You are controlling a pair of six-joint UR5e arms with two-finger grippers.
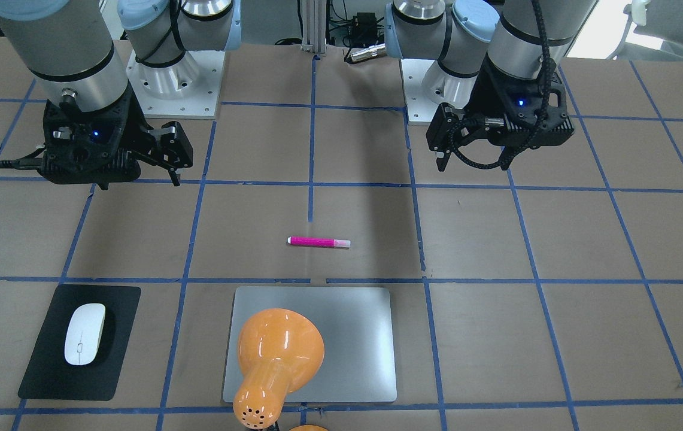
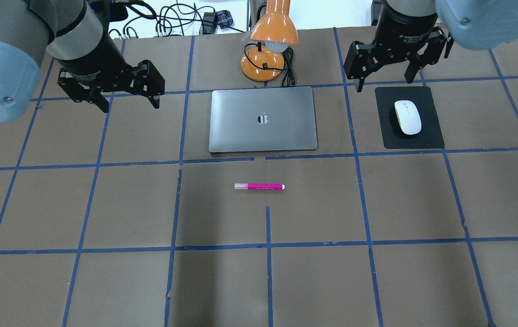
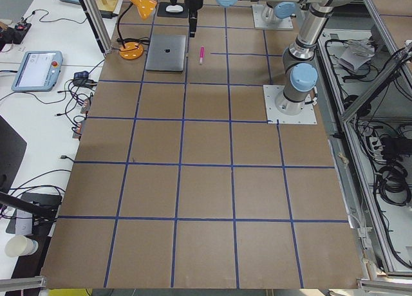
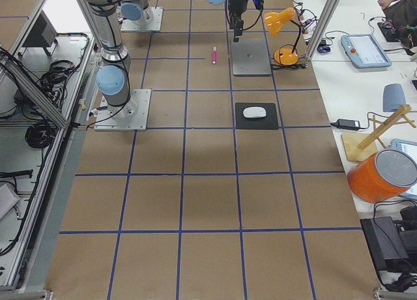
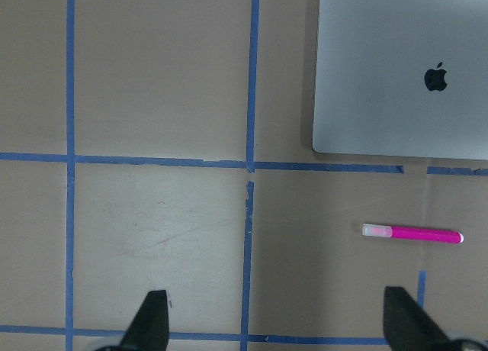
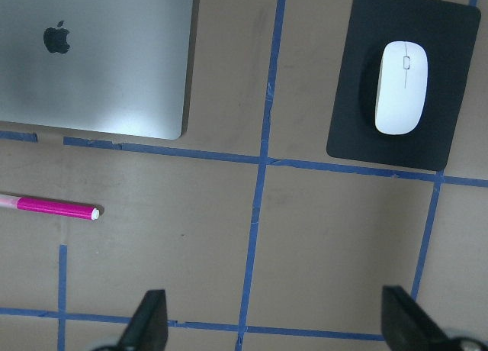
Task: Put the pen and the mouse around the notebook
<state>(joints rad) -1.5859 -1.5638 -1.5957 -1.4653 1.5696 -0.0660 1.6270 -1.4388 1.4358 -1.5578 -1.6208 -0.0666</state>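
Brown tbl [image 2: 104, 281] w/ blue grid [image 2: 308, 156]; orange lamp [image 2: 274, 27].

Both arms aloft, left gripper [image 2: 129, 105] and right gripper [image 2: 384, 83] downward, fingers [image 2: 153, 91] wide apart, empty

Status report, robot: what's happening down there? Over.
Left gripper, right gripper: open, empty, aloft. Pen lies apart from notebook; mouse on black mat. Lamp behind notebook, nothing blocking.
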